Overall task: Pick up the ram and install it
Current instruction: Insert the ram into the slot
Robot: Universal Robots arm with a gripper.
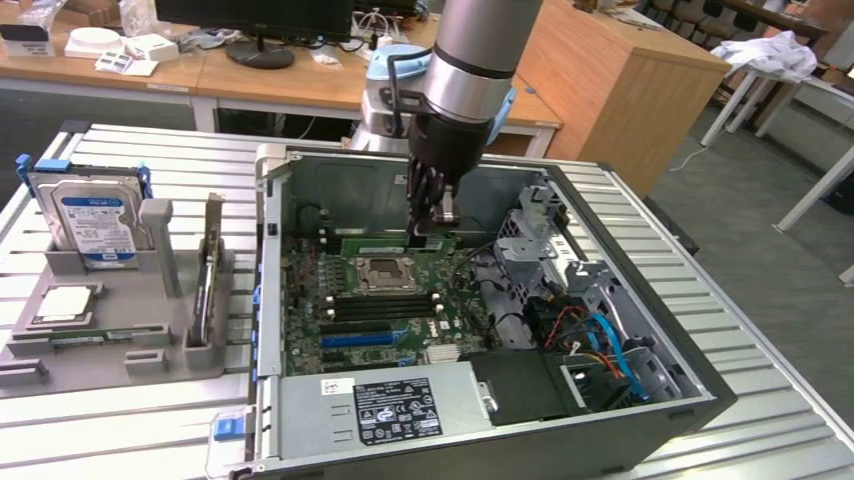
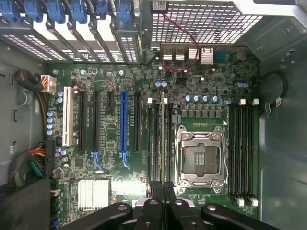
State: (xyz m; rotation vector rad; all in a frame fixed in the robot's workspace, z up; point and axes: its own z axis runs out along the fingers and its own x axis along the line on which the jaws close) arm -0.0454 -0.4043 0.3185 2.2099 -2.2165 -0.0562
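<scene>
- Exterior view's left: one grey holder [image 1: 158, 345] lies on the slatted table [image 1: 120, 420]. It carries one blue-labelled hard drive [image 1: 88, 215] standing upright and one square silver processor chip [image 1: 64, 304] lying flat.
- Middle: one open computer case [image 1: 271, 300] lies on its side, with one green motherboard [image 1: 327, 300] inside and one empty processor socket [image 1: 383, 270] on it.
- One arm reaches straight down into the case. Its gripper [image 1: 430, 232] is pinched narrow on the ram [image 1: 374, 243], one long thin green stick.
- The ram is held above the slots on the near side of the socket; it is not seated yet.
- Wrist view: the ram [image 2: 164, 143] shows edge-on as a thin line between the fingertips of the gripper [image 2: 164, 189]. It runs along one of two banks of black memory slots that flank the socket [image 2: 199, 158].
- Exterior view: one power supply [image 1: 400, 400] lies along the case's near edge, left of centre, and on the right blue and orange cables [image 1: 603, 335] crowd the drive bay beside the arm.
</scene>
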